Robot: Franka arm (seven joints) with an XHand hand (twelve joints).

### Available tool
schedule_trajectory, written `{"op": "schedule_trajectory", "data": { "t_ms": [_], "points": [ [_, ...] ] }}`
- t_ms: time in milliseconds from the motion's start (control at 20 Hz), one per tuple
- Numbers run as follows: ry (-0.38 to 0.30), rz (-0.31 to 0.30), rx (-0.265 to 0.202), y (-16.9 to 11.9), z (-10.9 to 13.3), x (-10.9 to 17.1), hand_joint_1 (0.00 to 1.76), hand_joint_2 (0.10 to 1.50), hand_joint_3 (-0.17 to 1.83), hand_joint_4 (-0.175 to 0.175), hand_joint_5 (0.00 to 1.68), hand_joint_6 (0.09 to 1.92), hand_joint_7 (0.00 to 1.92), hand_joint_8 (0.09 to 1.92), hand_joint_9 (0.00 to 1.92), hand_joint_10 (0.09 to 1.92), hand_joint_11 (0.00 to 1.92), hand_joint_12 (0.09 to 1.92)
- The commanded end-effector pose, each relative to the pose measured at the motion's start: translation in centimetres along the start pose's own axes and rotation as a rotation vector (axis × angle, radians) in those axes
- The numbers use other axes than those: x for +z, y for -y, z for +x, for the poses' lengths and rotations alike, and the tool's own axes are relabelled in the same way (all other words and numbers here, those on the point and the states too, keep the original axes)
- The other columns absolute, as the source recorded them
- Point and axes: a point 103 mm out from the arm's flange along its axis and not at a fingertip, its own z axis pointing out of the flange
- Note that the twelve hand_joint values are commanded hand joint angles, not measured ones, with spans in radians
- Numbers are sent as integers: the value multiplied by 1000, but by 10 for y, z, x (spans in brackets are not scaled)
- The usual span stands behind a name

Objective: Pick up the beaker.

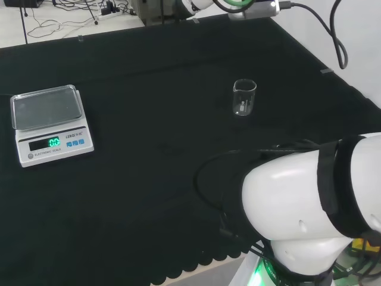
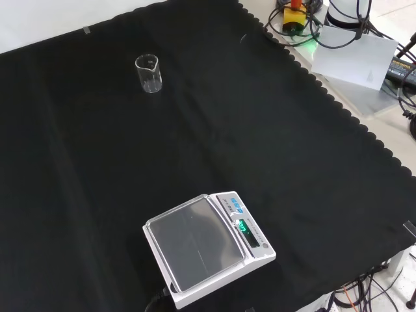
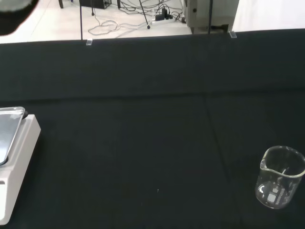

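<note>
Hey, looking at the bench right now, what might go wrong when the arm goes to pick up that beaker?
1. The beaker is clear glass on black cloth and hard to see, so the approach may be misjudged.
2. It stands upright, looks empty and has nothing beside it to steady it; a glancing touch might tip it over or slide it.
3. The scale sits well away from it in both fixed views, so a collision there seems unlikely unless the approach swings wide.
</note>
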Motion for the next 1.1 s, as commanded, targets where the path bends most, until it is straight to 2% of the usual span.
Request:
{"op": "schedule_trajectory", "data": {
  "t_ms": [50,400,750,1100],
  "points": [
    [-45,39,36,-33,-32,41,611,668,231,8,139,87,158,736,220,884,0,1501],
    [-66,83,54,-72,-59,84,618,674,221,10,129,87,128,738,213,881,0,1475],
    [-93,120,102,-100,-88,121,630,685,204,11,121,87,106,744,178,881,0,1400],
    [-70,96,131,-114,-114,165,642,698,187,21,80,87,39,731,112,889,0,1297]
  ]
}}
